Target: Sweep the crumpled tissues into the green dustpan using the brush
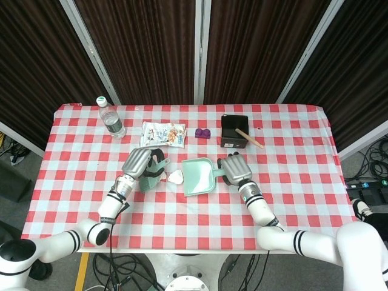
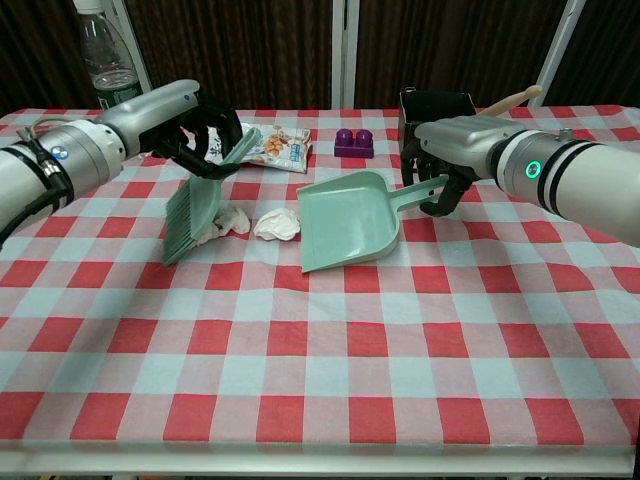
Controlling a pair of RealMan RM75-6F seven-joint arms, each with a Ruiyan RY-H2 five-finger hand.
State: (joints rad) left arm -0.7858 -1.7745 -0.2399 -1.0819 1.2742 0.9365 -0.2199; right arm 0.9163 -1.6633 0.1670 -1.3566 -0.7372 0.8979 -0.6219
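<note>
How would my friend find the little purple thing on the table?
Look along the far edge of the checkered table, between the snack packet and the black box. The purple toy block sits there alone, the only purple thing, with two round bumps on top.

Both hands, left [image 2: 195, 128] and right [image 2: 440, 165], hold the brush and the dustpan.

Tissues [image 2: 255, 222] between brush [image 2: 195, 208] at left and dustpan [image 2: 345, 222] at right.
</note>
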